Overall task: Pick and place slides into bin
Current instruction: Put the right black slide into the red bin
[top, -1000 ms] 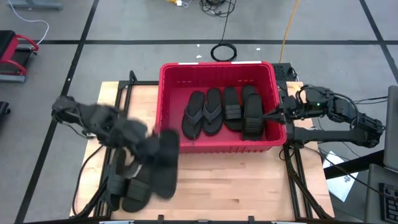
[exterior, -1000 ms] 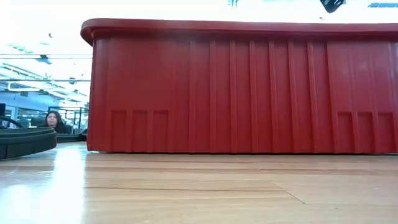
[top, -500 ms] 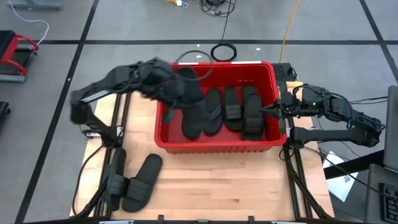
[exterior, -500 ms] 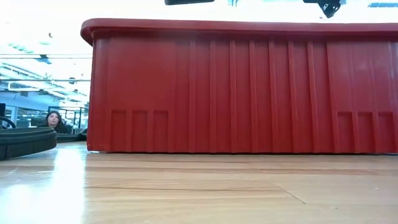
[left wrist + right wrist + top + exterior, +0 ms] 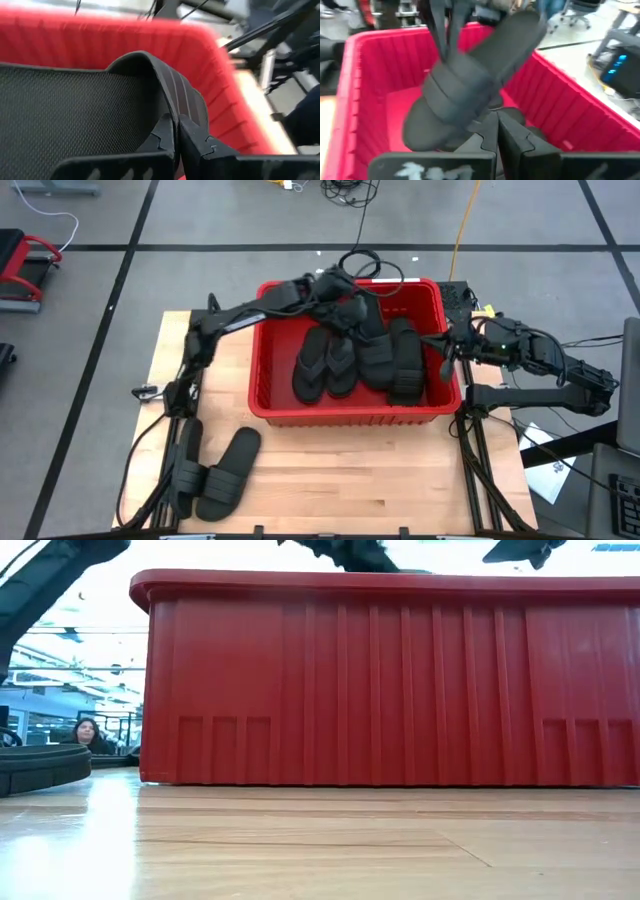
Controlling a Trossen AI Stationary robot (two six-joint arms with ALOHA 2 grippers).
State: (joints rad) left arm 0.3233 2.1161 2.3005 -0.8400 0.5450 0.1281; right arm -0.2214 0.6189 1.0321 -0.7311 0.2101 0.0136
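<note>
Left gripper (image 5: 345,302): we see it reached over the far part of the red bin (image 5: 262,385), its fingers (image 5: 192,137) pinched tight on the ribbed strap of a black slide (image 5: 470,85) hanging above the bin's floor.

Held slide: in the right wrist view it hangs tilted over the bin's interior, strap up, clear of the red walls.

Right gripper (image 5: 447,352): at the bin's right rim, its fingers (image 5: 515,135) pressed together on nothing that we can make out.

Bin: it sits on the wooden tabletop (image 5: 360,470) between the two arms; in the low view its ribbed red wall fills most of the picture.

Slides in the bin: a thong-style pair (image 5: 325,365) lies left of centre, with ribbed-strap slides (image 5: 392,360) stacked just beside it on the right.

Slides outside: two more slides (image 5: 215,480) lie on the tabletop's near-left corner, well apart from the bin.

Background: a person (image 5: 85,732) shows beyond the tabletop in the low view.
</note>
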